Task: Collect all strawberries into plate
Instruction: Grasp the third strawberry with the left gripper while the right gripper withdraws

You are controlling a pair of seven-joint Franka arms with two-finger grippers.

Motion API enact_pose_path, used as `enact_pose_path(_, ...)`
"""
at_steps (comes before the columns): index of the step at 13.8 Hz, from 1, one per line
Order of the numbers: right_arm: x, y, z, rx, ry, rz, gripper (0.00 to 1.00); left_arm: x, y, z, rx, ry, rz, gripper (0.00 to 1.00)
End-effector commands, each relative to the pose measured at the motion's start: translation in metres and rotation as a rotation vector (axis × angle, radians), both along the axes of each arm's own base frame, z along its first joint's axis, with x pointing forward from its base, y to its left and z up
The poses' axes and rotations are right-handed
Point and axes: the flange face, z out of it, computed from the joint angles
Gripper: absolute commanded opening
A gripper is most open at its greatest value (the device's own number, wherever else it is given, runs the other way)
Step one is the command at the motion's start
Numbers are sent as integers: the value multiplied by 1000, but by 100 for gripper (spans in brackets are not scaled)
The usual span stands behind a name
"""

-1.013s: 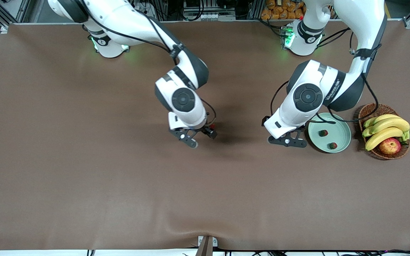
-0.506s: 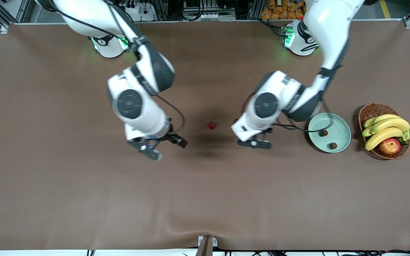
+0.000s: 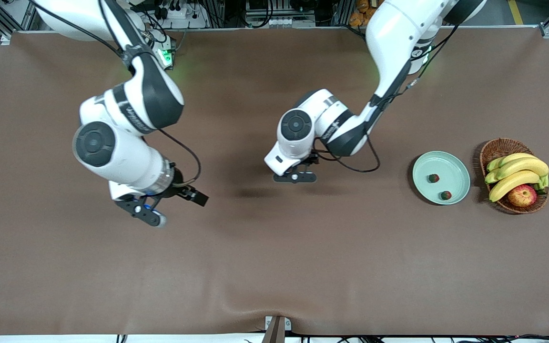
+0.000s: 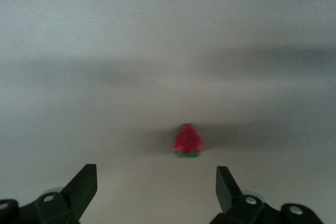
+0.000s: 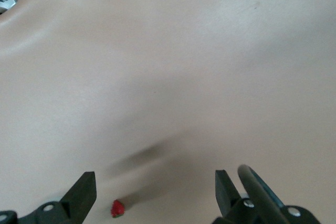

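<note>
Over mid-counter point(image 3: 255, 267) I have the left end effector point(image 4: 156, 184) spread wide and empty above the loose strawberry point(image 4: 188, 141). Two strawberries point(image 3: 433, 178) lie in the plate point(image 3: 460, 164) beside the basket point(image 3: 493, 147). The right end effector point(image 3: 160, 209), also wide and empty, hangs toward its arm's end.

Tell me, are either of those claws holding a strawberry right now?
No. The left gripper is open over the loose strawberry on the table, and the right gripper is open too, holding nothing.
</note>
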Motion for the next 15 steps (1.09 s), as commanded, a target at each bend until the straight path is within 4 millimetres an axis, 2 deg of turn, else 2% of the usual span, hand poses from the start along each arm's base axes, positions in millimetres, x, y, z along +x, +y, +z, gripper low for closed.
enact_pose_path(1, -2, -37, 22, -5, 1, 71, 100, 1, -13, -19, 11, -40, 36, 100)
enact_pose_path(4, 3, -91, 34, -1, 18, 167, 100, -11, -24, -45, 37, -69, 43, 100)
enact_pose_path(8, 5, -167, 57, 13, 7, 294, 100, -17, -30, -64, 21, -68, 39, 100)
enact_pose_path(11, -2, -217, 75, 21, 4, 337, 100, -18, -31, -72, 13, -71, 36, 100)
enact_pose_path(15, -26, -266, 118, 9, -23, 435, 100, -19, -32, -82, 18, -90, 26, 100)
